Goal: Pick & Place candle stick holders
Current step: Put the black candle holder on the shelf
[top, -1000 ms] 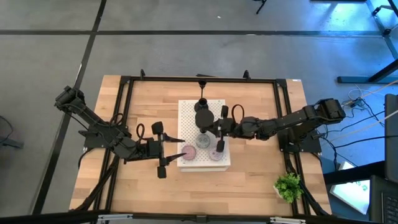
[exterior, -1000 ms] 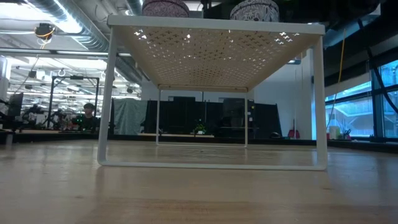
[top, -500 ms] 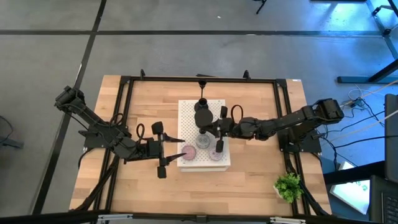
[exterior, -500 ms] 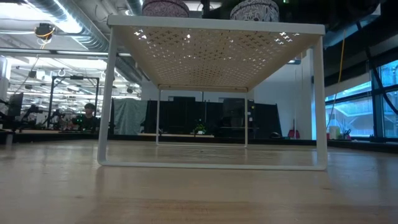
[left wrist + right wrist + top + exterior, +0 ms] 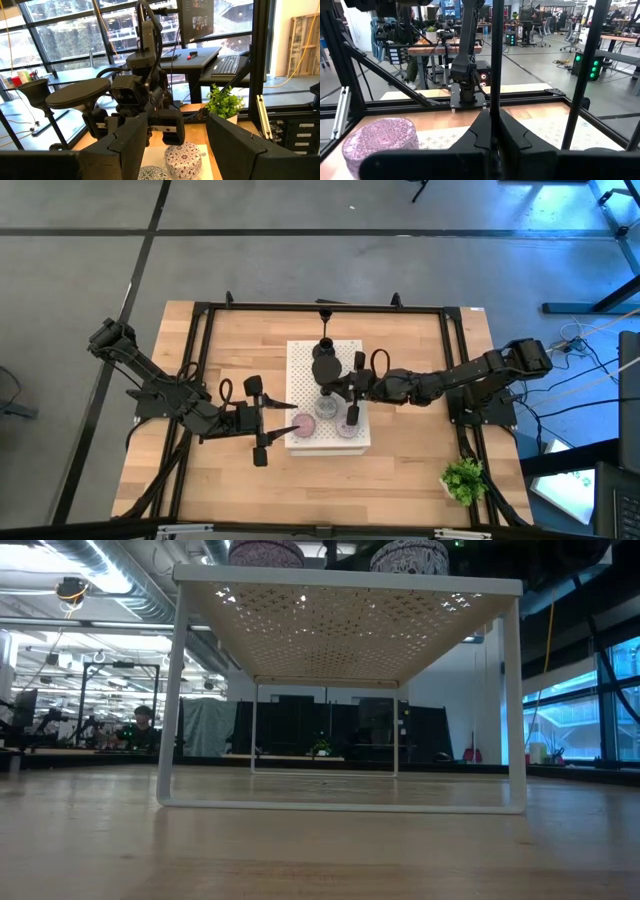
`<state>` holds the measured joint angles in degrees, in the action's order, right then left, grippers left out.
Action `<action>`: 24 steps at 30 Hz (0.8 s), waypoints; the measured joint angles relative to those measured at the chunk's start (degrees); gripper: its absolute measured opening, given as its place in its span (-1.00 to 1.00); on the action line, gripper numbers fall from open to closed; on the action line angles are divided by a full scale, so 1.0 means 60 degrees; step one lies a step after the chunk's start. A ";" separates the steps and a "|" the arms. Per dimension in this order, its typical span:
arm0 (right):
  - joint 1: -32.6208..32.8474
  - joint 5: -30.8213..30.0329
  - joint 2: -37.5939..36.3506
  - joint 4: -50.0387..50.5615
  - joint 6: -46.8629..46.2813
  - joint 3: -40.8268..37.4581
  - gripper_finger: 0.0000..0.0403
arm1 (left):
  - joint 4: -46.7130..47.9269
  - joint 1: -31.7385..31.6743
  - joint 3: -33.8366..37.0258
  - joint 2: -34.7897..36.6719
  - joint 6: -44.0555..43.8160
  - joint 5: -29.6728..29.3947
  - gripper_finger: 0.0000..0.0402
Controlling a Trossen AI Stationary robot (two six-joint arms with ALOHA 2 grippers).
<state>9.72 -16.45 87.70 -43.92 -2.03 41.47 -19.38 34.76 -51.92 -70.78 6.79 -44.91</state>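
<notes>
A white perforated board [image 5: 300, 365] stands raised on legs at the table's middle. It carries black stemmed holders [image 5: 325, 360], a grey puck [image 5: 327, 408], a pink puck [image 5: 305, 423] and a lavender puck [image 5: 347, 429]. My right gripper [image 5: 340, 392] reaches over the board from the right and is shut on a thin black stem [image 5: 495, 60]. My left gripper [image 5: 285, 418] is open at the board's left edge, by the pink puck, and touches nothing. Two pucks [image 5: 182, 157] show between its fingers in the left wrist view. My right gripper pinches the thin black stem [image 5: 495, 100] of a candle stick holder between its two fingers. The fingers come roughly level from the table's right and lie across the stem, which stands upright. The fingers hide the stem's lower end, so I cannot tell whether it rests on the board.
A small green plant [image 5: 463, 478] stands at the table's near right corner. A black frame [image 5: 320, 308] runs around the table. In the low view the board's legs [image 5: 170, 690] stand in front, with two pucks [image 5: 265, 552] on top.
</notes>
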 joint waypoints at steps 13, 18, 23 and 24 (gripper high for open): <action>-0.0058 -0.0011 0.0004 -0.0605 -0.0440 -0.0470 -0.95 | 0.0004 0.0000 0.0000 0.0000 0.0000 0.0000 0.00; -0.0051 -0.0003 0.0004 -0.0683 -0.0390 -0.0470 -0.95 | 0.0004 0.0000 0.0000 0.0000 0.0000 0.0000 0.00; -0.0051 0.0000 0.0007 -0.0678 -0.0301 -0.0470 -0.95 | 0.0000 0.0000 0.0000 0.0000 0.0000 0.0000 0.00; -0.0051 0.0000 0.0007 -0.0678 -0.0264 -0.0470 -0.95 | 0.0000 0.0000 0.0000 0.0000 0.0000 0.0000 0.00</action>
<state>9.41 -16.45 87.74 -47.99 -3.61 38.65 -19.38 34.76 -51.92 -70.78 6.79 -44.91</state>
